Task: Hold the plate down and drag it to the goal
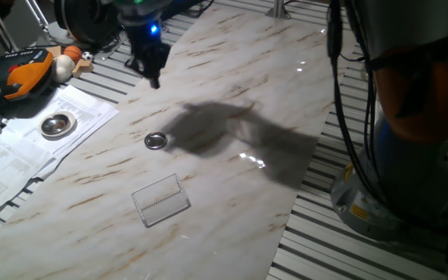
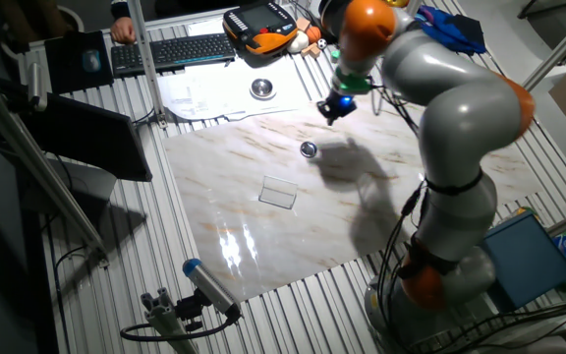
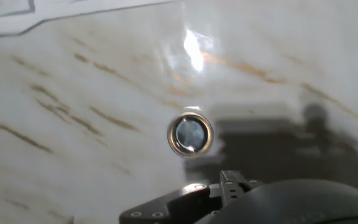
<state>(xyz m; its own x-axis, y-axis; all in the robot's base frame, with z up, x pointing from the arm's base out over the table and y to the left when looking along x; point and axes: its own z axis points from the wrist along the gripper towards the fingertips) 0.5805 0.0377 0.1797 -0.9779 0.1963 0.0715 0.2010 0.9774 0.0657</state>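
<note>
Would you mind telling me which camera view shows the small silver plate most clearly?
The hand view: the plate is large and central, with its rim and darker centre distinct. One fixed view shows it small but clear; the other fixed view shows only a tiny spot.

I see dim, uneven light on the marble top [image 1: 232,93], with overhead glare spots [image 1: 253,161] and a broad arm shadow [image 1: 239,136] across its middle; in the hand view the plate [image 3: 191,135] reads soft, a bright reflection [image 3: 194,50] sits above it, and the foreground hardware [image 3: 229,199] is blurred
</note>
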